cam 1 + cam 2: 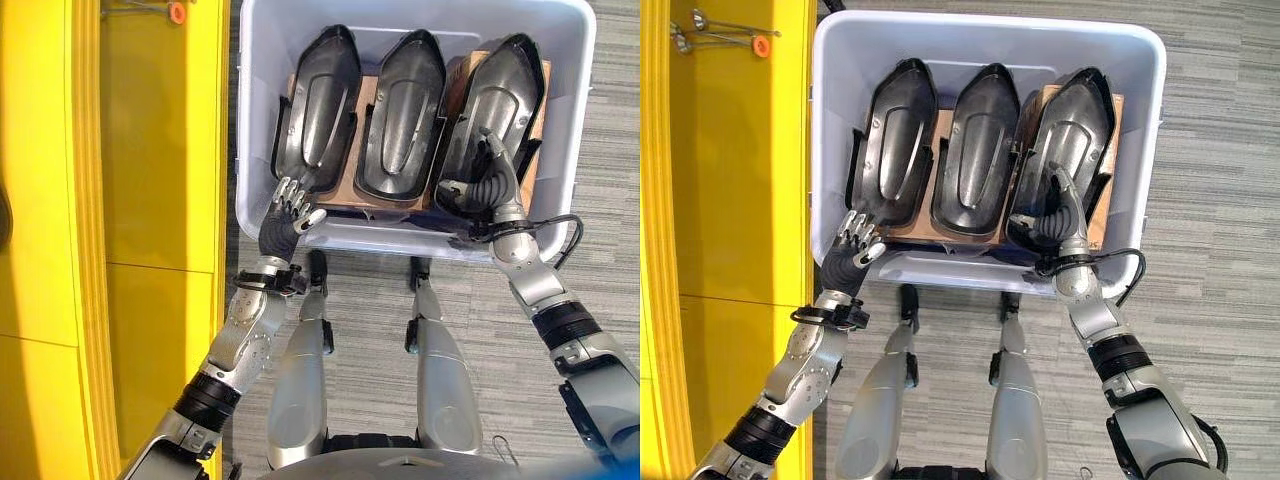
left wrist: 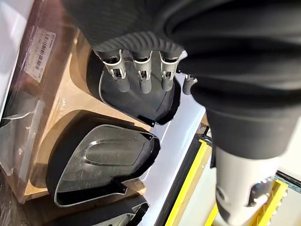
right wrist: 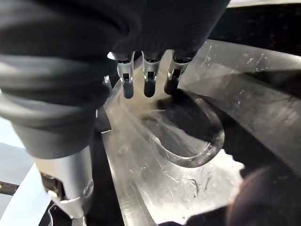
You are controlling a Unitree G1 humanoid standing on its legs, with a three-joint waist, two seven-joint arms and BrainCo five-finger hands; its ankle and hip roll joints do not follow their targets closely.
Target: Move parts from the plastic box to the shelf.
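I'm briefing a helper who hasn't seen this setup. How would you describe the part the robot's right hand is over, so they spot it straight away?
Find the pale plastic box on the grey floor beside the yellow shelf. Three black shell-shaped parts lie in it side by side. The wanted part is the one farthest from the shelf, with the right hand over its near end.

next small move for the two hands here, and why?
Probably close the right hand on the near end of the right black part. Its straight fingers are already above that part, but nothing is gripped. The left hand hangs open at the near end of the left black part, beside the plastic box wall. All three parts still sit in the box.
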